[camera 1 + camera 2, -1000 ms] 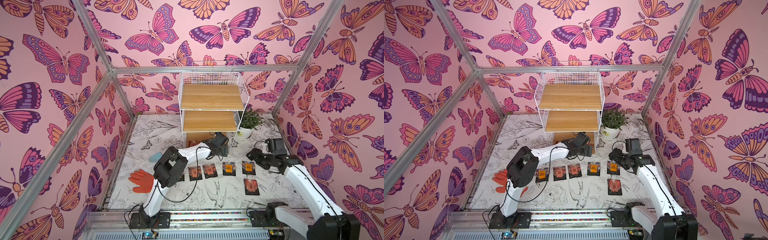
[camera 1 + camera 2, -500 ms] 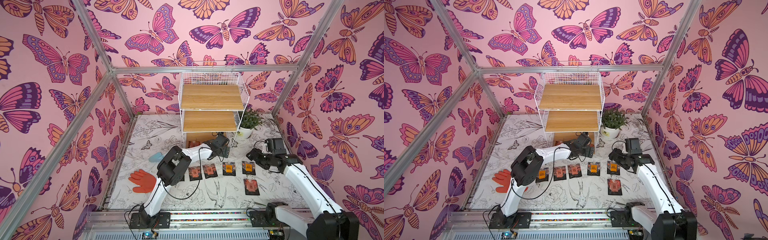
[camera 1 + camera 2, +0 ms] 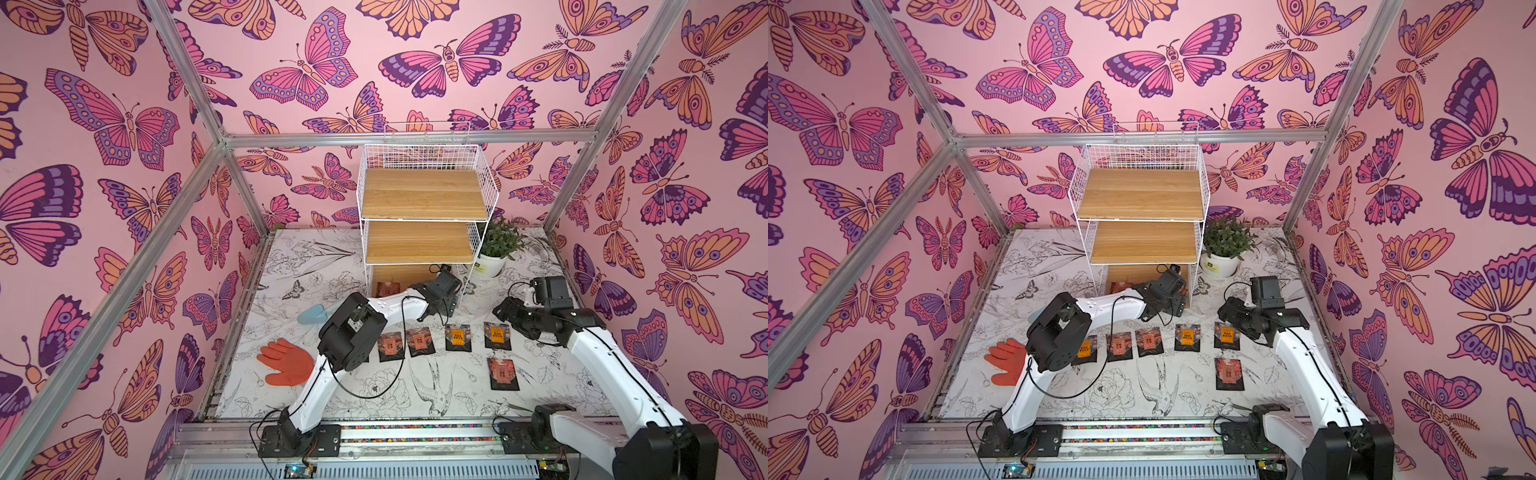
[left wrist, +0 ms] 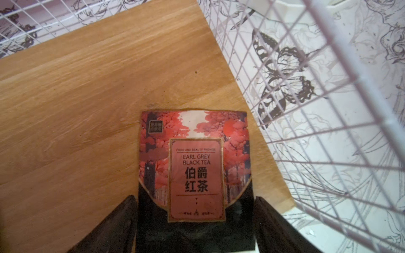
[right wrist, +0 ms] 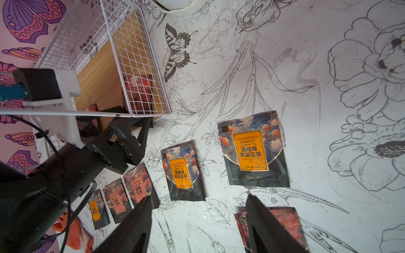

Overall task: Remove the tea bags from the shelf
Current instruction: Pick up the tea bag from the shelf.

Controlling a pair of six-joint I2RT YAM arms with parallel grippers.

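Pink butterfly walls [image 3: 353, 62] surround a flower-sketched floor [image 3: 415, 399]

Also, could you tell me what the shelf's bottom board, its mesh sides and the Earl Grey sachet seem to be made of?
Bottom shelf board: matt light wood or wood-look laminate; grain streaks show. Wire mesh side: probably white-coated metal; thin rigid grid. Earl Grey sachet: printed film or foil; faint sheen.

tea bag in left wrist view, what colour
Tea bag: reddish trees on black, pink label; best in left wrist view.

Table [image 3: 415, 399] carries six tea bags [image 3: 458, 337]; shelf's bottom board [image 4: 65, 109] two.
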